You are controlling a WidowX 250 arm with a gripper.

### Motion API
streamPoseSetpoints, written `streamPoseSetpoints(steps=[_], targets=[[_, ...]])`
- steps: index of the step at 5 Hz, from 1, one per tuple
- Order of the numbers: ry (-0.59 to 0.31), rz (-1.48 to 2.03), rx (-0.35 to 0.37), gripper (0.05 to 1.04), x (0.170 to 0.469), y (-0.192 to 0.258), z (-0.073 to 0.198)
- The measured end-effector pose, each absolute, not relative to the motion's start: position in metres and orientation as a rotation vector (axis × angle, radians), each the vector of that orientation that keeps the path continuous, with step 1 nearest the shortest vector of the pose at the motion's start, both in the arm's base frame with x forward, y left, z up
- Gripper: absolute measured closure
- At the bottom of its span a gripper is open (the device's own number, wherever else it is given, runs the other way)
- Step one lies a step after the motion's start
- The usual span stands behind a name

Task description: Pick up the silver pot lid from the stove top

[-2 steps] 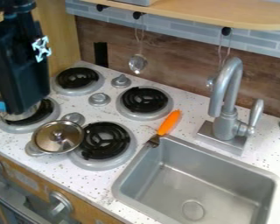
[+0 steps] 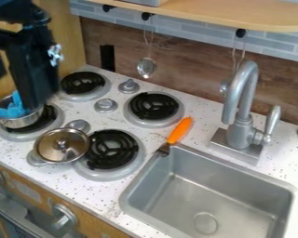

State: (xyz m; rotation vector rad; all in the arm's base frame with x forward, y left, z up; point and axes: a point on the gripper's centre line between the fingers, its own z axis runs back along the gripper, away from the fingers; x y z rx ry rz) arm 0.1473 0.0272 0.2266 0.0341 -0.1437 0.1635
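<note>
Your entry: black jaws (image 2: 41,98), shifted sideways beside the steel pot (image 2: 21,122), spread or pressed together you cannot tell; blue item (image 2: 12,109), one, more exposed than before, in the pot, giving you a clearer sight of it.

Speckled white counter (image 2: 106,197) under orange-handled utensil (image 2: 179,131)
</note>
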Motion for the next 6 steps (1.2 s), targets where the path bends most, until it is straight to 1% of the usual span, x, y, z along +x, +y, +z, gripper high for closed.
streamPoseSetpoints(steps=[1, 2, 3, 4, 5, 6], targets=[[-0.152, 0.299, 0.102, 0.085, 0.166, 0.066, 0.205], [-0.136, 0.343, 0.073, 0.085, 0.181, 0.094, 0.185], [-0.107, 0.368, 0.049, 0.085, 0.198, 0.113, 0.158], [-0.123, 0.322, 0.102, 0.085, 0.229, 0.117, 0.125], [-0.091, 0.311, 0.191, 0.085, 0.253, 0.123, 0.086], [-0.121, 0.274, 0.234, 0.085, 0.270, 0.138, 0.063]])
